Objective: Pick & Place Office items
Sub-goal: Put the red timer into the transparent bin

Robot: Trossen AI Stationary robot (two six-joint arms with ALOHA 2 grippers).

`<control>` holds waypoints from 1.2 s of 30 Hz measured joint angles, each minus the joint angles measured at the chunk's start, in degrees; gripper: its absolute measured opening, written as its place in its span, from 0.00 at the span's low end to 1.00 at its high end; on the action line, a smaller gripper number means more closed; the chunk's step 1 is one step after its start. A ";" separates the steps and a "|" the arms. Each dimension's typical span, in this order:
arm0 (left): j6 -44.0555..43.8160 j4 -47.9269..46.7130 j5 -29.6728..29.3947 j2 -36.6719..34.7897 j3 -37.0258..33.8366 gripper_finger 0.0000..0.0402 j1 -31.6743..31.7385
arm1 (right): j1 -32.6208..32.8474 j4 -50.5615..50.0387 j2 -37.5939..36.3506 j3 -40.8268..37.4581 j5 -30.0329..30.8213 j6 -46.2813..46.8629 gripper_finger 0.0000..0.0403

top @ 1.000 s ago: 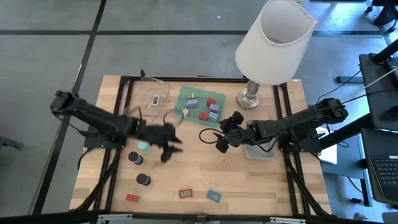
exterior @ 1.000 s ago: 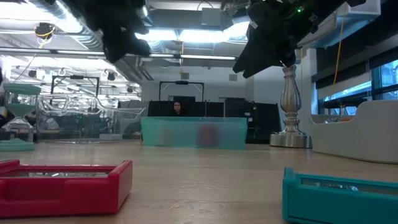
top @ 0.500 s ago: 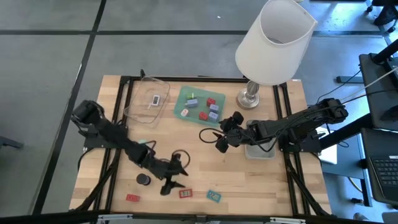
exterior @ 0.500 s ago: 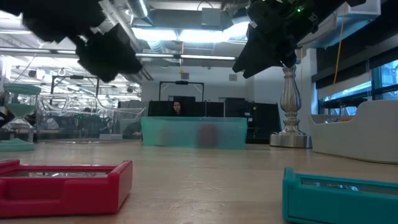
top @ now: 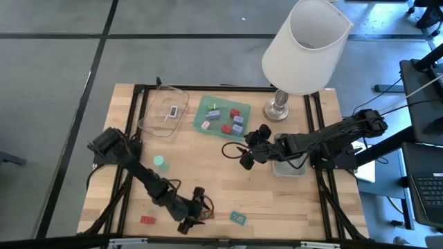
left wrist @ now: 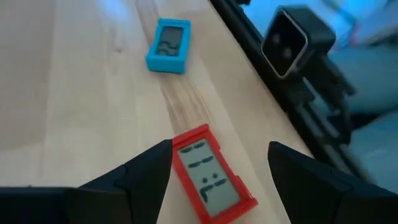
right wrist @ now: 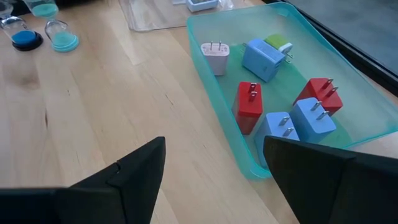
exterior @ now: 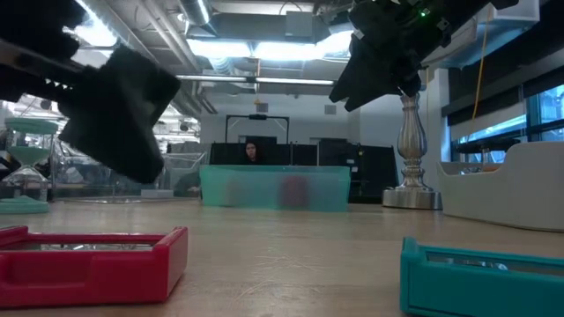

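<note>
A flat red rectangle [left wrist: 209,178] with a grey display lies on the wood near the table's front edge, and my left gripper [left wrist: 219,163] is open just above it, a finger [left wrist: 144,175] on either side, apart from it. In the high view my left gripper [top: 197,216] half covers it. A flat teal rectangle [top: 238,218] lies to its right, a small red block [top: 147,220] to its left, a mint-green piece [top: 160,163] farther back. My right gripper [top: 247,156] hangs open at mid-table, beside the green tray [right wrist: 219,118] of red, blue and white-pink blocks.
A clear tray [top: 166,111] lies at the back left, and a big white-shaded lamp [top: 304,48] stands at the back right. A grey tray [top: 289,168] lies under my right arm. The table's black frame rail [left wrist: 267,68] runs close beyond the red rectangle.
My left gripper has swept from the middle left of the table toward the near edge and down, rolling as it went, and now stands low over the flat red rectangle. The mint-green piece, hidden under the arm before, now shows.
</note>
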 joint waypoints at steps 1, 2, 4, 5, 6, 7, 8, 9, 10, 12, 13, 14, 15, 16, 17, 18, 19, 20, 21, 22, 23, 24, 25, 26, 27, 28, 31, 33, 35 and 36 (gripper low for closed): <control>1.58 -0.05 -1.47 0.78 0.70 0.65 -0.38 | 0.00 0.00 0.00 0.00 0.00 0.00 0.69; 2.67 0.21 -2.58 1.49 1.18 0.65 -0.68 | -0.02 0.00 0.00 0.00 0.00 0.00 0.69; 3.92 -0.16 -4.89 2.23 1.30 0.65 -0.98 | 0.00 0.00 0.00 0.00 0.00 0.12 0.69; 4.15 -0.18 -5.94 2.62 1.33 0.65 -1.03 | -0.02 0.00 0.00 0.00 0.00 0.17 0.69; 3.98 -0.72 -6.64 2.81 1.34 0.65 -1.11 | -0.01 0.00 0.00 0.00 0.00 0.20 0.69; 3.11 -1.24 -6.86 2.99 1.34 0.65 -1.26 | -0.01 0.00 0.00 0.00 0.00 0.20 0.69; 1.91 -1.33 -6.70 3.32 1.34 0.65 -1.30 | 0.00 0.00 0.00 0.00 0.00 0.20 0.69; 0.64 -1.60 -6.28 3.56 1.34 0.65 -1.30 | -0.02 0.00 0.00 0.00 0.00 0.20 0.69; -0.07 -1.58 -6.08 3.65 1.34 0.65 -1.30 | 0.00 0.00 0.00 0.00 0.00 0.20 0.69; -0.81 -1.56 -5.94 3.82 1.36 0.65 -1.31 | -0.02 0.00 0.00 0.00 0.00 0.19 0.69; -0.81 -1.61 -5.96 3.82 1.36 0.65 -1.32 | 0.00 -0.02 0.00 0.00 0.00 0.19 0.69; -0.81 -1.62 -5.95 3.82 1.36 0.65 -1.30 | -0.01 0.00 0.00 0.00 0.00 0.19 0.69; -0.77 -1.76 -5.95 3.82 1.36 0.65 -1.30 | -0.02 0.00 0.00 0.00 0.00 0.20 0.69; -0.45 -1.87 -5.96 3.82 1.37 0.65 -1.30 | -0.02 0.00 0.00 0.00 0.00 0.20 0.69; -0.05 -2.07 -6.01 3.82 1.42 0.65 -1.30 | -0.02 0.00 0.00 0.00 0.00 0.17 0.69; 0.44 -2.25 -6.18 3.80 1.44 0.65 -1.28 | 0.00 0.00 0.00 0.00 0.00 0.19 0.69; 0.85 -2.39 -6.30 3.79 1.45 0.65 -1.28 | -0.02 0.00 0.00 0.00 0.00 0.17 0.69; 1.35 -2.48 -6.35 3.77 1.45 0.65 -1.24 | -0.02 0.00 0.00 0.00 0.00 0.17 0.69; 1.81 -2.55 -6.33 3.76 1.45 0.65 -1.16 | -0.02 0.00 0.00 0.00 0.00 0.17 0.69; 2.01 -2.62 -6.31 3.71 1.45 0.65 -1.05 | -0.01 0.00 0.00 0.00 0.00 0.17 0.69; 2.20 -2.96 -6.27 3.49 1.45 0.65 -0.90 | 0.00 0.00 0.00 0.00 0.00 0.17 0.69; 2.51 -3.91 -6.27 3.09 1.45 0.65 -0.70 | -0.01 0.00 0.00 0.00 0.00 0.17 0.69; 2.60 -4.80 -6.14 2.74 1.45 0.65 -0.43 | -0.02 0.00 0.00 0.00 0.00 0.17 0.69; 2.62 -6.07 -6.28 2.18 1.45 0.65 -0.21 | -0.02 0.00 0.00 0.00 0.00 0.12 0.69; 2.70 -8.18 -6.78 1.36 1.43 0.65 -0.04 | -0.01 -0.02 0.00 0.00 0.00 0.00 0.69; 2.73 -9.95 -7.19 0.68 1.39 0.65 0.24 | 0.00 -0.02 0.00 0.00 0.00 0.00 0.69; 2.88 -14.97 -9.49 -1.46 1.24 0.65 1.06 | -0.02 -0.02 0.00 0.00 0.01 0.00 0.69; 2.88 -15.88 -9.83 -2.69 1.19 0.65 1.69 | -0.02 -0.02 0.00 0.00 0.02 0.00 0.69; 2.88 -14.56 -9.14 -3.95 1.19 0.65 2.02 | -0.02 -0.02 0.00 0.00 0.00 -0.02 0.69; 2.86 -13.39 -8.41 -4.34 1.27 0.65 2.02 | -0.02 -0.02 0.00 0.00 0.01 -0.02 0.69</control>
